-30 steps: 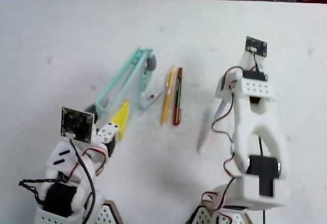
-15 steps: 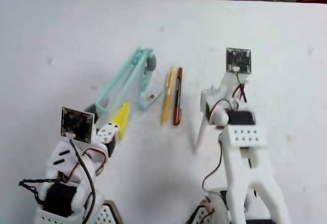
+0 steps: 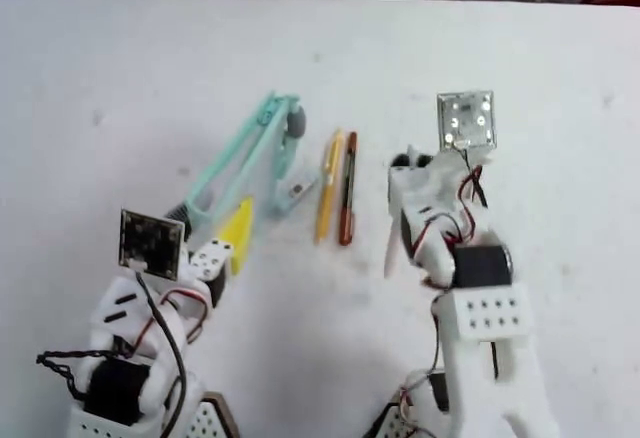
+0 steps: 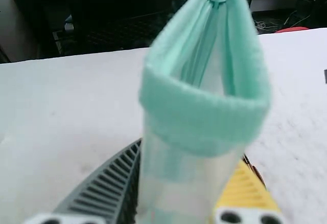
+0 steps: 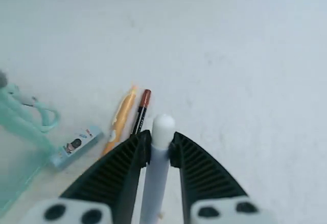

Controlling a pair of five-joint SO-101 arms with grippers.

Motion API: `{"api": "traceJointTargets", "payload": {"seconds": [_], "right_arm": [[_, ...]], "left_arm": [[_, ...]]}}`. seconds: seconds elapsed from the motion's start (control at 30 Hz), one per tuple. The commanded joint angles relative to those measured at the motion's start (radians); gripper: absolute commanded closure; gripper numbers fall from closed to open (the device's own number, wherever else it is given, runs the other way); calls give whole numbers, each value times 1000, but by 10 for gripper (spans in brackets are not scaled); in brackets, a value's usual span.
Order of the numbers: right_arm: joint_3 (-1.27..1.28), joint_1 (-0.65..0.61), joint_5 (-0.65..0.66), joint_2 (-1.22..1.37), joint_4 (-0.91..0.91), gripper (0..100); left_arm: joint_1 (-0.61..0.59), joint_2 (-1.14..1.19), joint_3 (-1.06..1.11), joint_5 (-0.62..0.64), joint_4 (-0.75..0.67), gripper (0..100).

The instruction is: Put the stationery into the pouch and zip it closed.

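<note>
Your right claw (image 5: 160, 142) is squeezed shut on the thin white plastic pen (image 5: 163, 124). Your left claw (image 4: 173, 196) pinches the soft mint-green cloth pouch (image 4: 204, 106), whose open zip runs away from that claw. The pen may tilt and miss the narrow gap.

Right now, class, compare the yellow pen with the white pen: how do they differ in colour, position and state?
The yellow pen lies flat on the table beside the brown pen; the white pen is clamped in the right pincer. The yellow pen is free and untouched; the white pen is gripped near its end. Both are slim writing tools outside the pouch.
</note>
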Motion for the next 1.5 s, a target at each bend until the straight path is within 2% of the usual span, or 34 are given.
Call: {"api": "traceJointTargets", "payload": {"seconds": [0.0, 0.23, 0.4, 0.67, 0.73, 0.93, 1.03, 1.17, 1.47], "right_arm": [[-87, -79, 63, -137, 47, 982], [-226, -211, 94, -401, 174, 982], [-256, -222, 95, -452, 127, 982], [-488, -228, 87, -265, 101, 982], [-565, -239, 80, -211, 101, 982], [-677, -401, -44, -93, 94, 982], [-678, -453, -64, -13, 42, 982], [-717, -460, -64, 101, -87, 982], [-945, -463, -68, 251, -99, 982]], "left_arm": [[5, 7, 0, 8, -23, 813], [5, 7, -2, 9, -23, 813], [5, 7, -3, 9, -20, 812], [13, 7, 0, 8, -17, 809], [16, 7, 2, -26, -15, 810], [16, 7, 2, -57, -20, 811], [16, 7, 2, -57, -18, 811], [16, 7, 2, -57, -18, 811], [16, 7, 0, -61, -14, 809]]}}
